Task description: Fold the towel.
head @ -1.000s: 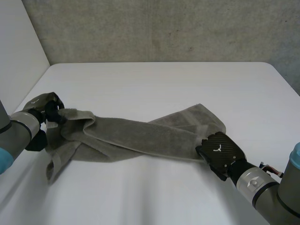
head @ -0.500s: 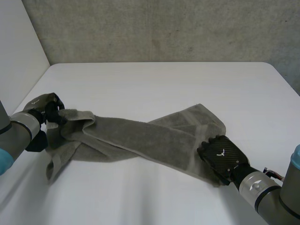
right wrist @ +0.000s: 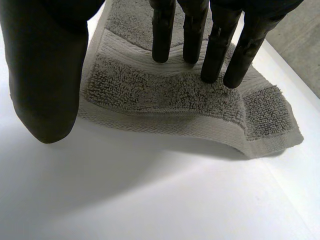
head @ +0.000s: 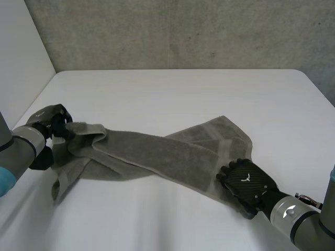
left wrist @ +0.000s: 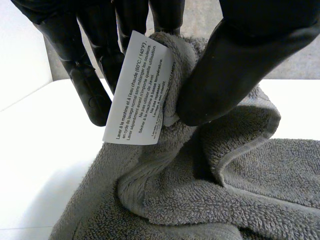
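1. Two hands work one towel (head: 157, 154). Nearest us, toward the near right corner of the table (head: 172, 94), is the right hand (head: 246, 182). Its fingers (right wrist: 215, 55) are straight and laid on the towel's right end, and its thumb (right wrist: 47, 75) hangs off the cloth over bare table. We read it as released: pressing, not grasping.
2. That end lies flat. Its banded hem is at the fingertips, and one corner is free just beside them.
3. We see the towel as a twisted, bunched strip. Its long axis slants from the near right end toward the table's left edge. A wider flap spreads out behind the right hand.
4. Farther along, by the left edge, the left hand (head: 49, 119) grasps the other end. Thumb and fingers pinch a bunched corner carrying the care label (left wrist: 137, 95), and the cloth hangs down from the pinch.
5. We judge each hand is nearest its own end, with the strip stretched between them. The right hand likely has to close on its corner before any lift. The twist probably needs spreading before a clean fold.
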`<state>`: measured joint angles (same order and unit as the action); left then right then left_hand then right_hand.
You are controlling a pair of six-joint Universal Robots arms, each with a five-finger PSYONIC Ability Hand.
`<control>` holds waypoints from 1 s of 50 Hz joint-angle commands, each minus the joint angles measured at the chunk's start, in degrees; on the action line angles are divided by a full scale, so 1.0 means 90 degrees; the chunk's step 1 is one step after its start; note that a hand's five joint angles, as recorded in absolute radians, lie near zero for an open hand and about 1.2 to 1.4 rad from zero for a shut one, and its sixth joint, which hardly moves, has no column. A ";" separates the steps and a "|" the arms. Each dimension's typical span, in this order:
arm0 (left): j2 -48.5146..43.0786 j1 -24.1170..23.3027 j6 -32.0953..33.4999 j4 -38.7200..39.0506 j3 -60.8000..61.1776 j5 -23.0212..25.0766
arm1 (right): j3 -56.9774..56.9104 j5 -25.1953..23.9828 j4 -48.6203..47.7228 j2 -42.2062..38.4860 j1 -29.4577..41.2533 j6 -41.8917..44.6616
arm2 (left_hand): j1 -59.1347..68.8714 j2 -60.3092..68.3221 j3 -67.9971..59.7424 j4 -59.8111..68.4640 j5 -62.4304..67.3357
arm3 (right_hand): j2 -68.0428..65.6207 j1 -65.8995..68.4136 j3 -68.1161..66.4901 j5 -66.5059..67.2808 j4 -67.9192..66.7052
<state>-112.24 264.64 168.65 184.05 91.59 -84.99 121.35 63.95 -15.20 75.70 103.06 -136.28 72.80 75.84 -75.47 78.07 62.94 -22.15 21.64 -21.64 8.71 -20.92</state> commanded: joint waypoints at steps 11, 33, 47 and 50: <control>-0.0010 -0.0010 0.0001 0.0009 0.0009 0.0000 | -0.0017 0.0033 -0.0108 -0.0022 0.0014 -0.0005 | 0.0800 0.0463 -0.0503 0.0214 0.0784 | 0.0238 -0.0182 0.0181 0.0145 0.0101; -0.0029 -0.0019 0.0001 0.0077 0.0028 0.0000 | -0.0134 0.0053 -0.0421 -0.0247 0.0112 -0.0102 | 0.0800 0.0463 -0.0503 0.0214 0.0784 | -0.0285 0.0342 -0.0342 0.0668 -0.0422; -0.0039 -0.0019 0.0001 0.0077 0.0028 0.0000 | -0.0173 0.0082 -0.0606 -0.0256 0.0122 -0.0229 | 0.0800 0.0463 -0.0503 0.0214 0.0784 | -0.2209 0.2266 -0.2266 0.2592 -0.2346; -0.0039 -0.0019 0.0001 0.0077 0.0028 0.0000 | -0.0173 0.0072 -0.0616 -0.0256 0.0122 -0.0258 | 0.0800 0.0463 -0.0503 0.0214 0.0784 | -0.2248 0.2304 -0.2305 0.2630 -0.2384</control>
<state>-112.55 264.46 168.66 184.76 91.85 -84.99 119.84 64.61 -20.37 73.35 104.19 -137.87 72.80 75.84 -75.66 78.07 62.94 -41.21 41.02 -41.38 30.78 -41.21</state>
